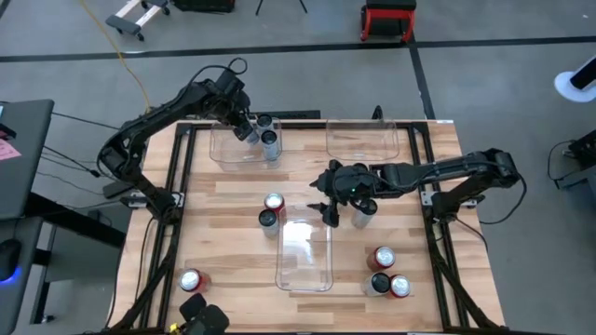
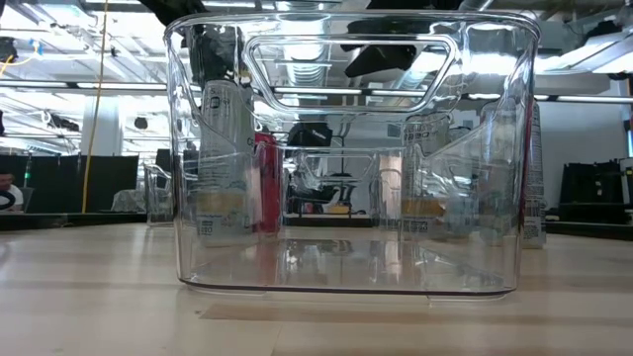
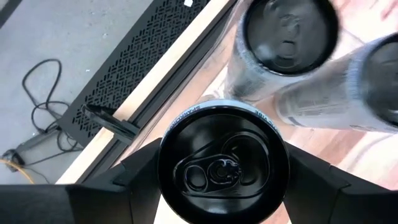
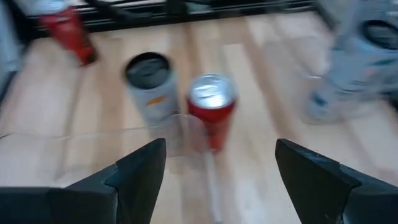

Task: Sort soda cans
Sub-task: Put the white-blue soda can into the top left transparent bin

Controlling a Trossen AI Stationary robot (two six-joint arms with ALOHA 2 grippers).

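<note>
My left gripper (image 1: 250,132) reaches over the far-left clear bin (image 1: 228,154) and is shut on a silver-grey can (image 3: 222,168) with a dark top. Two more silver-grey cans (image 1: 271,140) stand in that bin beside it. My right gripper (image 1: 326,212) is open and hangs over the table's middle, at the far end of the near clear bin (image 1: 304,265). A silver can (image 1: 361,214) stands just to its right. In the right wrist view a dark-topped can (image 4: 149,84) and a red can (image 4: 212,106) stand ahead of the open gripper (image 4: 221,180). My left gripper pinches the silver-grey can between its two fingers (image 3: 134,171), one on each side of the can's upper wall (image 3: 171,134) just below the rim. The fingers come from above, pointing down. The can is upright; whether its base stands on the bin floor is hidden.
A third clear bin (image 1: 363,140) stands at the far right. A red can (image 1: 191,279) stands near the near-left corner. Two red cans and a dark can (image 1: 379,282) cluster at the near right. In the low view the near bin (image 2: 346,267) fills the picture.
</note>
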